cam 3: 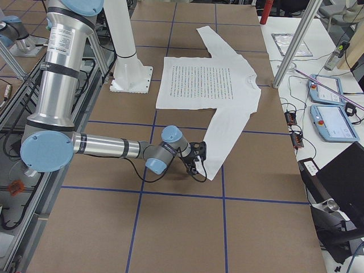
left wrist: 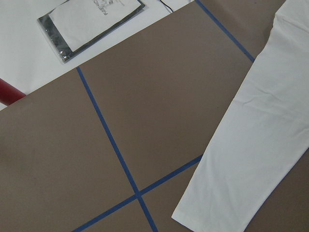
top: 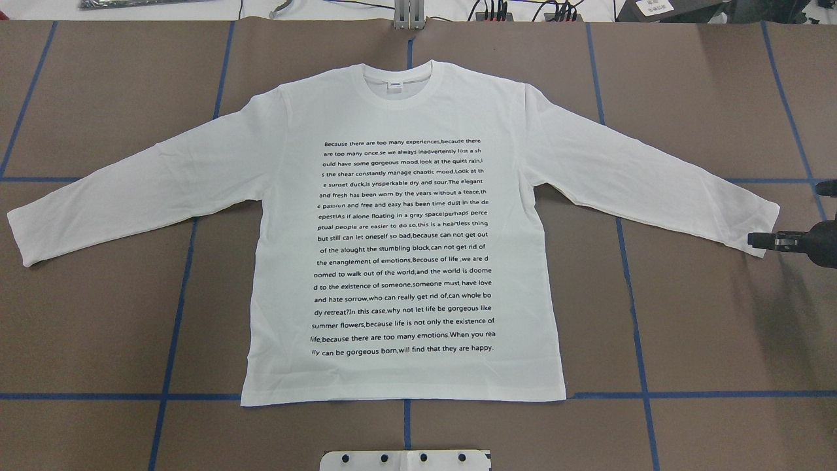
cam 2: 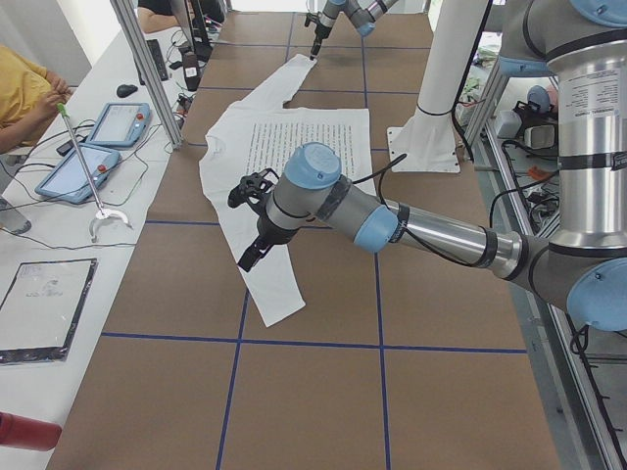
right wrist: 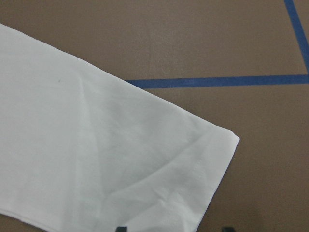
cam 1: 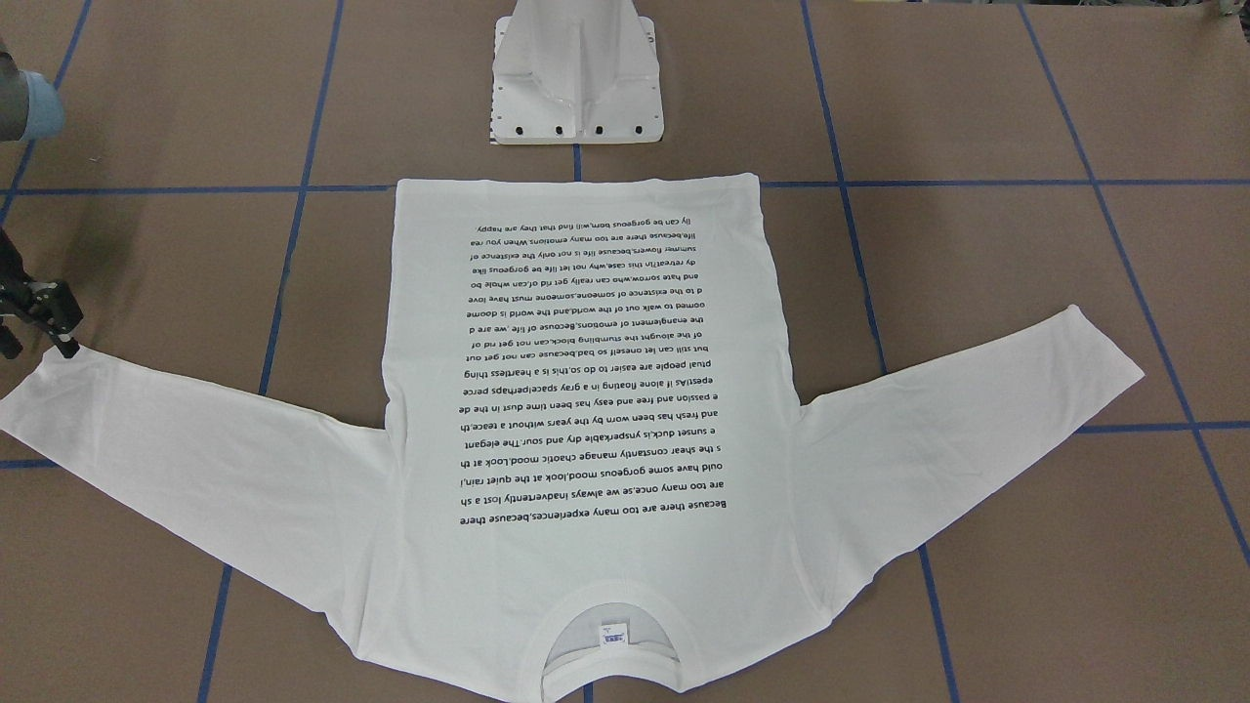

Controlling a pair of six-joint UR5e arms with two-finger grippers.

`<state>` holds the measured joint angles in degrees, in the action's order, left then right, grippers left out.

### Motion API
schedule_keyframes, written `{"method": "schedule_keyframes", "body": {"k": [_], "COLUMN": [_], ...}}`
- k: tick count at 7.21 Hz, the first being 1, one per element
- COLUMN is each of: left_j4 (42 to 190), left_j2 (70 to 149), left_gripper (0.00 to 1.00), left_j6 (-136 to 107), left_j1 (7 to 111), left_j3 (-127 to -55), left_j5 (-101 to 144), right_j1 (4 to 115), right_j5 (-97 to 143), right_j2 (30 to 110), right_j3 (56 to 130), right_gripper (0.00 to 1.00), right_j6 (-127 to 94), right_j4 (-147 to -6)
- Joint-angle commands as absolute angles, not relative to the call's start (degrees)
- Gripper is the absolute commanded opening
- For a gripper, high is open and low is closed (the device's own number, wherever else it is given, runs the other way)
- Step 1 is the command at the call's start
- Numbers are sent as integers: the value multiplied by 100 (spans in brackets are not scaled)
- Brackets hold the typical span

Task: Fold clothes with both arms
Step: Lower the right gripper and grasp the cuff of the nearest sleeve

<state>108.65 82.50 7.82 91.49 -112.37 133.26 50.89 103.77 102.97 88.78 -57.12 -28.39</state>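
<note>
T-shirt (top: 405,196) lies flat on the counter (top: 719,327), printed side up, with both sleeves spread outward and the collar on the side away from the robot. Right gripper (top: 753,240) is positioned at the cuff of the right-side sleeve; its fingers (right wrist: 121,229) stand apart. Left gripper (cam 2: 247,257) is over the opposite sleeve; its fingers are apart.
</note>
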Motion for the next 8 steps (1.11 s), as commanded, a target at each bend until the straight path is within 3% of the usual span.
{"method": "schedule_keyframes", "body": {"k": [1,2,3,4,5,8], "left_j4": [10881,10994,11126,11127,11127,11127], "left_j2": [8244,8235,8174,8165,8165,8156], "left_gripper": [100,100,100,100,100,100], "left_j6": [782,782,782,782,782,782], "left_j1": [9149,9149,9149,9149,9149,9149], "left_j3": [-11233,-11189,-11180,-11180,-11180,-11180], "left_j5": [13333,13333,13324,13333,13333,13333], "right_j1": [5001,4957,4922,4922,4939,5219], "right_j5": [10345,10284,10240,10248,10257,10327], "right_j2": [10266,10248,10222,10222,10230,10213], "right_j3": [8833,8755,8737,8736,8780,9217], "right_gripper": [66,64,53,12,0,0], "right_j6": [-5713,-5713,-5713,-5713,-5704,-5652], "right_j4": [-2839,-2839,-2839,-2839,-2839,-2926]}}
